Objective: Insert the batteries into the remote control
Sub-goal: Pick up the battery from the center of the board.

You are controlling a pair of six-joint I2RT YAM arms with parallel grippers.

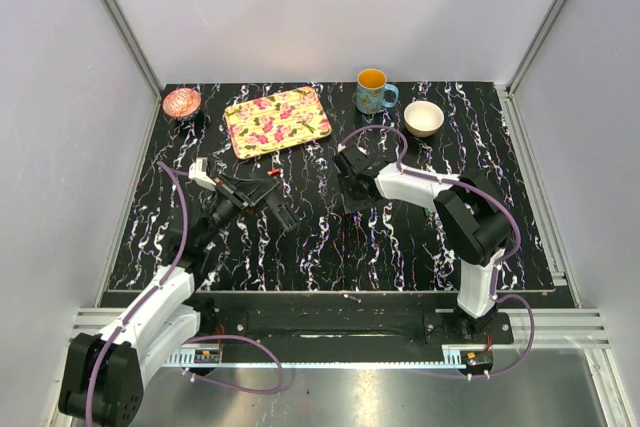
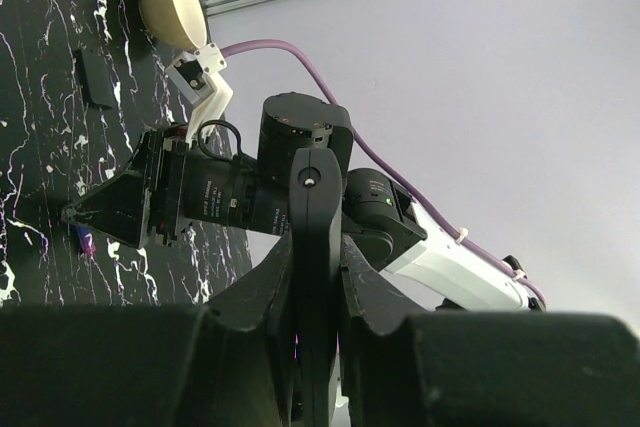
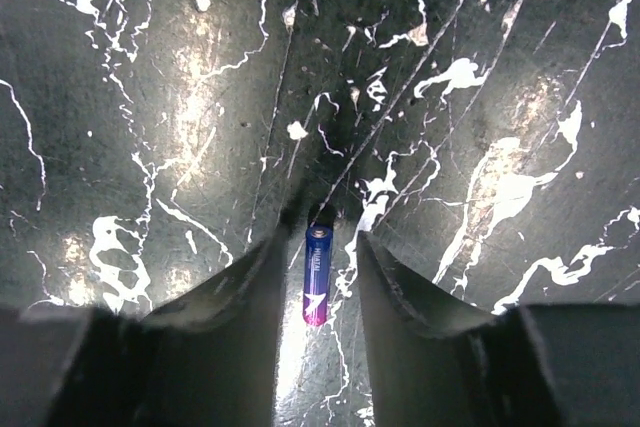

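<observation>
1. The black, white-veined tabletop (image 1: 400,247) carries everything. The floral tray (image 1: 232,125) lies toward its far side.
2. The left tool (image 2: 317,247) is on the near side of the tray, just off its near edge. Its jaws are closed on the remote control (image 2: 317,207), a thin black bar. In the left wrist view the bar is seen edge-on, standing up between the two fingers (image 2: 255,292).
3. The right tool (image 3: 322,232) is down at the tabletop, right of the tray's near right corner. Its jaws are partly spread and grip nothing.
4. One battery (image 3: 317,275), blue with a magenta end, lies flat on the tabletop in the gap between the right tool's fingers. It lies lengthwise along them, with a sliver of tabletop showing on either side.
5. A small red stick (image 1: 272,174), seemingly another battery, lies just beside the tray's near edge, near the left tool. It is too small to make out further.
</observation>
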